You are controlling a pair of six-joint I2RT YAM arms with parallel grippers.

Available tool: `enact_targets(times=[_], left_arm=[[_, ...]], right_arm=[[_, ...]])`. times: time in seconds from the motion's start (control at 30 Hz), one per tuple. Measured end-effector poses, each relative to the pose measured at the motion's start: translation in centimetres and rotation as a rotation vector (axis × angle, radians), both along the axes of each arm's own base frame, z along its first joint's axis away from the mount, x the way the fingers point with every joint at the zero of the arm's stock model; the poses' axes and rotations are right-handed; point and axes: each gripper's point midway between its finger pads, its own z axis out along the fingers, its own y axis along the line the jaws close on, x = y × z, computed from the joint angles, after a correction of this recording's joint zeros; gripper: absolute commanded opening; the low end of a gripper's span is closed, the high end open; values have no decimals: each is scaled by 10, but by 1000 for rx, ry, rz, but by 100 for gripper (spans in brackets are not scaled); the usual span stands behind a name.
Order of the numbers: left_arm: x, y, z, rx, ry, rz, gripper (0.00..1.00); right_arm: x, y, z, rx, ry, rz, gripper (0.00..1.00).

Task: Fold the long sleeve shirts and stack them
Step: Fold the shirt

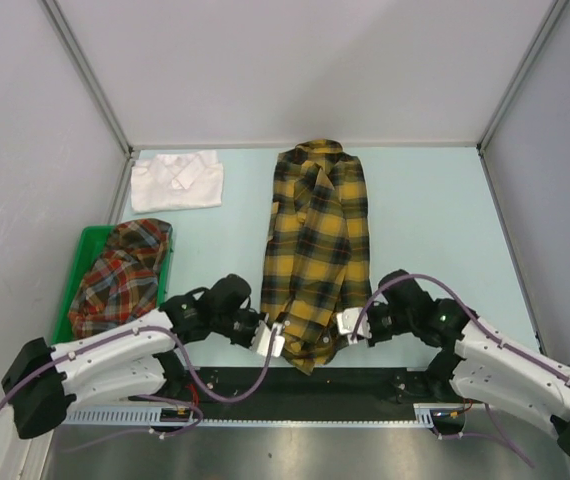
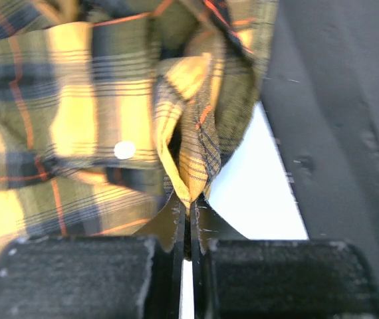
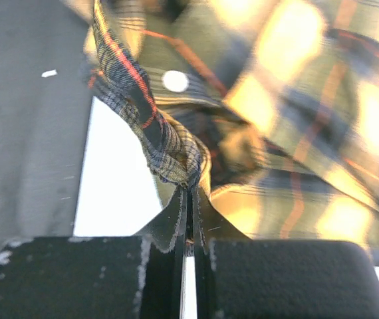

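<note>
Yellow-and-black plaid shirt (image 1: pixel 315 250) lies lengthwise mid-table, sides folded in to a narrow strip; I judge its fold about half done. White shirt (image 1: pixel 176 181) sits folded at the far left. Red-orange plaid shirt (image 1: pixel 120 275) lies crumpled in the green bin (image 1: pixel 73 285), not yet folded. Nothing is stacked. I have both arms reaching low and inward to the near hem. Left gripper (image 1: pixel 273 340) and right gripper (image 1: pixel 348 325) each pinch a hem corner, jaws closed to a sliver on the cloth.

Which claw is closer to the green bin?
Left. The left claw pinches the yellow shirt at its hem, just right of the bin; the right claw pinches the hem farther right.
</note>
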Motion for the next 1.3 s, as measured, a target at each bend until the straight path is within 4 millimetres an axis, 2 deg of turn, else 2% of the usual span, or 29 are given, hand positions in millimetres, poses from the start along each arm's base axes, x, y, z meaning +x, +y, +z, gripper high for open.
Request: enact_targets(times=[0.2,0.27,0.37,0.47,0.6,0.67,0.73,0.87,0.9,0.93,0.97,1.0,1.03,1.1,1.17,1.2,1.23,1.3], left_arm=[[46,-11,26,-40,42,115,0],[69,-16,34,-49,54,156,0],[109,-23,41,-49,78,225,0],[169,-31,51,-58,89,306,0],[251,-40,59,-77,72,399,0],[281,-41,51,-75,68,429,0],[297,-38,36,-51,90,454,0],[318,-35,11,-10,123,489,2],[321,-34,7,-2,131,497,6],[323,-33,3,6,135,503,17],[325,-32,1,13,138,510,22],[326,-30,0,18,141,520,28],[327,-29,-1,22,147,530,37],[332,-26,2,23,149,558,42],[338,-23,7,16,156,601,47],[343,-19,10,13,159,633,48],[348,-14,12,9,172,679,54],[358,2,17,-5,199,779,60]], right_arm=[[58,-5,22,52,-6,-169,0],[87,-9,32,72,-10,-230,0],[132,-10,46,98,-17,-291,0],[183,-14,54,127,-36,-339,0],[248,-22,44,134,-31,-391,0],[277,-26,30,127,-16,-418,0],[301,-30,18,121,-4,-439,0],[324,-31,-2,109,16,-455,0],[327,-31,-6,106,23,-457,0],[329,-31,-8,104,26,-459,0],[332,-31,-9,103,25,-461,3],[334,-31,-9,102,22,-466,20],[335,-32,-9,103,22,-473,32],[339,-33,-7,102,20,-493,53],[345,-37,-2,101,17,-528,59],[350,-41,2,101,12,-551,66],[354,-46,6,102,9,-581,70],[362,-61,17,104,13,-660,75]])
